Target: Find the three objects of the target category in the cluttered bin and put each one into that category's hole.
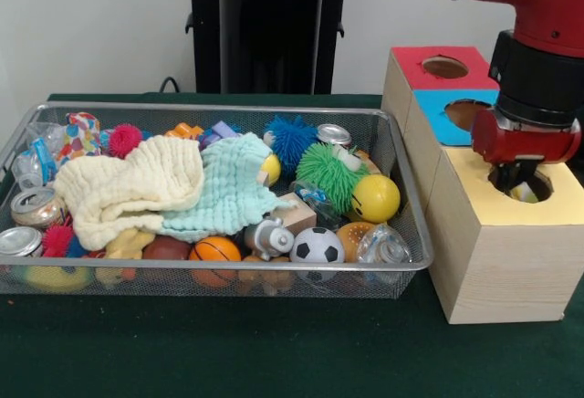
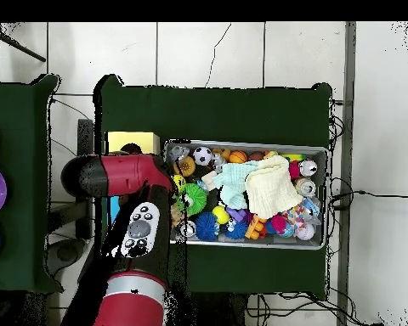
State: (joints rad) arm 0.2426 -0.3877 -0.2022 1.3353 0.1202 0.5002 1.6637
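The wire mesh bin (image 1: 210, 106) is full of toys and also shows in the overhead view (image 2: 241, 143). One polka-dot cloth (image 1: 80, 133) lies in its far left corner in the front view. Other such cloths are hidden or out of view. My gripper (image 1: 513, 181) hangs straight down with its tip inside the round hole (image 1: 540, 188) of the yellow-topped box (image 1: 497, 234). A small pale bit shows in the hole beside the tip; I cannot tell what it is. In the overhead view my arm (image 2: 127, 174) covers the gripper and part of the hole; only part of the yellow top (image 2: 133, 140) shows.
A cream cloth (image 1: 128, 188) and a mint cloth (image 1: 228, 188) cover the bin's middle. Balls, cans and spiky toys lie around them. The blue-topped box (image 1: 438, 115) and the red-topped box (image 1: 429, 65) stand behind the yellow one.
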